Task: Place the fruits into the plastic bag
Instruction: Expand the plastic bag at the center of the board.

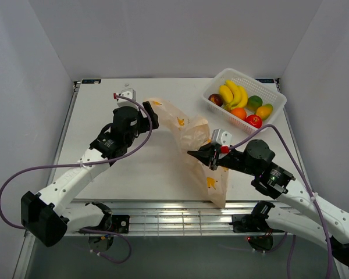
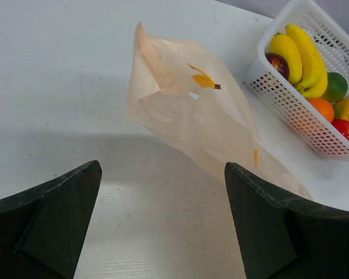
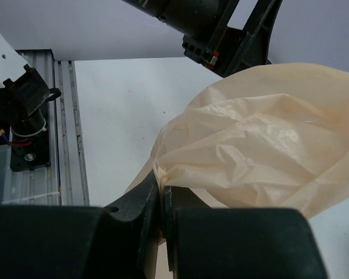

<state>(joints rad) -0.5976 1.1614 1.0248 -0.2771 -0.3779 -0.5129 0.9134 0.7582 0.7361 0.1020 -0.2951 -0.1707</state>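
All fruits [image 1: 241,102] lie in the basket [image 1: 244,74] at far right, none bagged. The right gripper [image 3: 161,195] pinches a fold of the bag [image 1: 189,131] mid-table, probably lifting it so the wide-open left gripper [image 2: 161,168] beside it can spread the mouth.

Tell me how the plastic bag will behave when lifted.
Probably floppy: the plastic bag is thin crumpled film, draping where the right end effector pinches it. Likely very light: translucent and seemingly empty. A push would probably just wrinkle it.

I list the basket [image 2: 282,97] as cut by my left wrist view's right edge, and the plastic bag [image 3: 267,145] by my right wrist view's.
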